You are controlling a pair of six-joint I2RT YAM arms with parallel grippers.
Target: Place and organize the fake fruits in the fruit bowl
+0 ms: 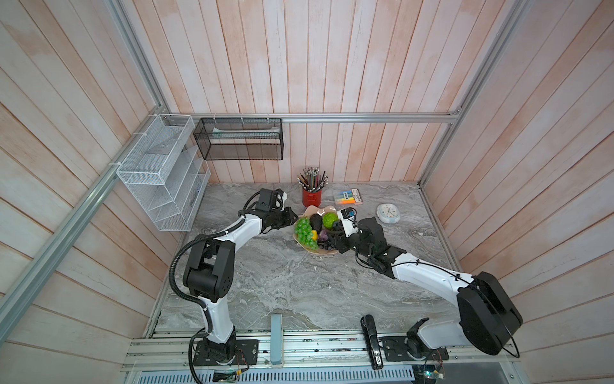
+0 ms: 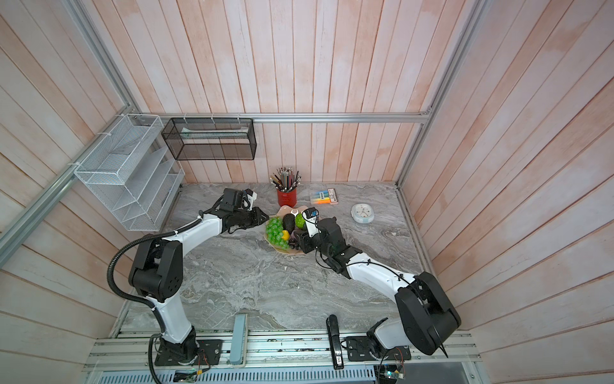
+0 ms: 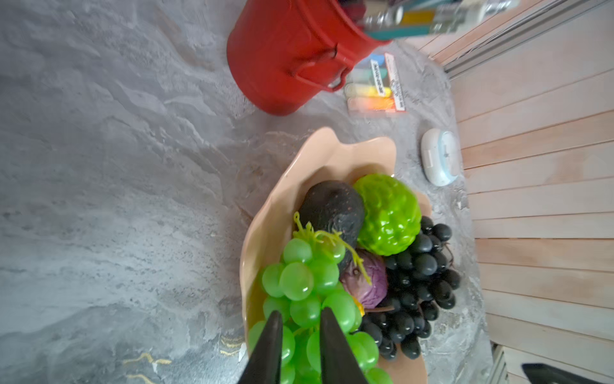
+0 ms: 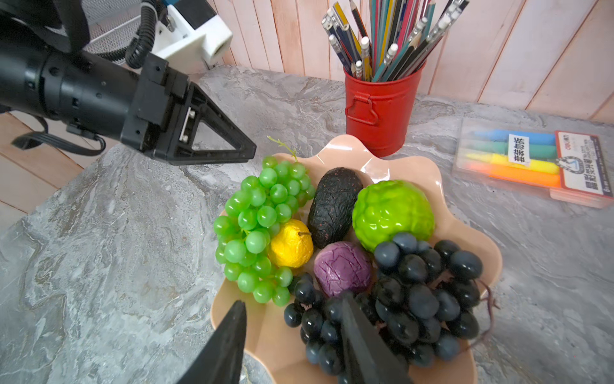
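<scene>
All six fake fruits lie in the fruit bowl (image 1: 319, 253), just below frame centre in both top views, directly below the red pencil cup (image 1: 312, 197): green grape bunch (image 4: 259, 216), dark grape bunch (image 4: 422, 299), avocado (image 4: 334, 206), bumpy lime-green ball (image 4: 392, 212), yellow fruit (image 4: 292, 244), purple ball (image 4: 342, 267). No fruit lies on the table, so placement appears complete and only tidying is left; the green bunch seems to overhang the rim. The left gripper (image 3: 301, 312) has its jaws narrowly parted, holds nothing, and is poised beside the green bunch. The right gripper (image 4: 294, 299) has its jaws roughly half apart over the dark bunch, gripping nothing; contact cannot be confirmed.
</scene>
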